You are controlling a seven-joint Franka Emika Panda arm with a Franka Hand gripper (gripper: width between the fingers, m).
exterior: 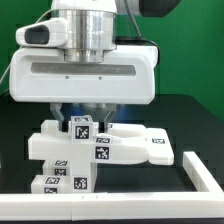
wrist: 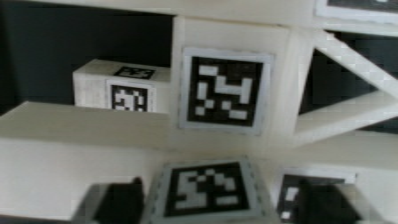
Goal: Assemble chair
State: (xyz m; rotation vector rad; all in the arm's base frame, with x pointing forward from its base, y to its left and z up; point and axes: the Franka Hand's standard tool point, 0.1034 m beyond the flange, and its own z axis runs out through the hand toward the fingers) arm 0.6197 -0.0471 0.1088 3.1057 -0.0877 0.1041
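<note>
Arm [exterior: 88, 40] vertical, fingers [wrist: 119, 200] astride tagged chair piece [wrist: 217, 190]

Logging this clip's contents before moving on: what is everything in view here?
chair pieces: several, exact count unclear, matte white with black-and-white tags, clustered mid-table
rail: at least one, white, untagged, along the front and the exterior view's right
table: one, black, beneath everything
wall: one, green, behind
gripper: one, white body, dark fingers flanking a tagged piece, grip unclear
</note>
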